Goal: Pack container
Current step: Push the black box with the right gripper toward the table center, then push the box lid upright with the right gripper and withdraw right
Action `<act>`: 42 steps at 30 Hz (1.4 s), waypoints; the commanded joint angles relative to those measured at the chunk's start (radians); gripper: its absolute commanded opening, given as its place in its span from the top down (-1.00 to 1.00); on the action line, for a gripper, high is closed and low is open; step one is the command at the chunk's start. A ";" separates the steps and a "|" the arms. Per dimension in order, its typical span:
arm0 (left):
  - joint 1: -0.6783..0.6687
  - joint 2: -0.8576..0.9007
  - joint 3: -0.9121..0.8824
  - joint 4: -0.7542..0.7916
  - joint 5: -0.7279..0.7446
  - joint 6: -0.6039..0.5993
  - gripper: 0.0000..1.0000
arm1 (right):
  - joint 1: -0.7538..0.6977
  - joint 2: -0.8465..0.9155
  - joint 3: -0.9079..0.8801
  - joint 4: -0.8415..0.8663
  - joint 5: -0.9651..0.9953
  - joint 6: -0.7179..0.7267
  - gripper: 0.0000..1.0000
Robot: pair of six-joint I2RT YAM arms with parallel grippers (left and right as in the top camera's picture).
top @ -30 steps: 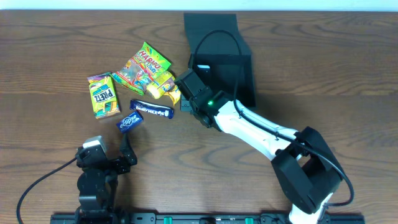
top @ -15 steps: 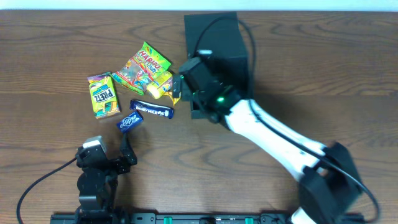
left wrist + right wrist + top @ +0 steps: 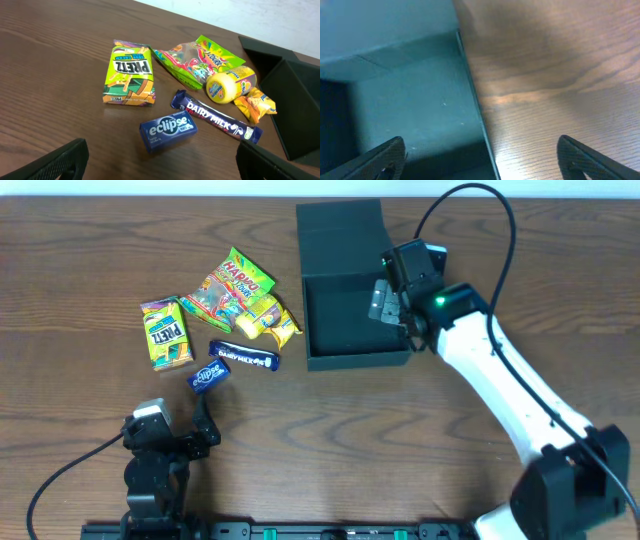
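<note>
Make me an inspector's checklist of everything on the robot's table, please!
Surface: brown wooden table, no spills seen.
Job's things: black container, lid flap open toward the far edge; no snack seen inside.
Clutter: loose snacks left of the container: Pretz box, Haribo bag, yellow snack pack, Dairy Milk bar, eclipse tin.
Grippers: left gripper open, empty, near the snacks; right gripper open, empty, over the container's right wall.
Cables: black cable loops over the right arm; another cable trails from the left arm.
Surroundings: pale strip beyond the far edge; black rail along the near edge.
</note>
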 commanded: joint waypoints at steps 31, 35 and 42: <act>-0.002 -0.006 -0.020 -0.004 0.003 0.000 -0.91 | -0.021 0.220 0.002 -0.013 -0.203 -0.063 0.55; -0.002 -0.006 -0.020 -0.004 0.003 0.000 -0.90 | -0.021 0.220 0.002 -0.013 -0.208 -0.063 0.11; -0.002 -0.006 -0.020 -0.004 0.003 0.000 -0.90 | -0.022 0.174 0.062 -0.049 -0.188 -0.084 -0.67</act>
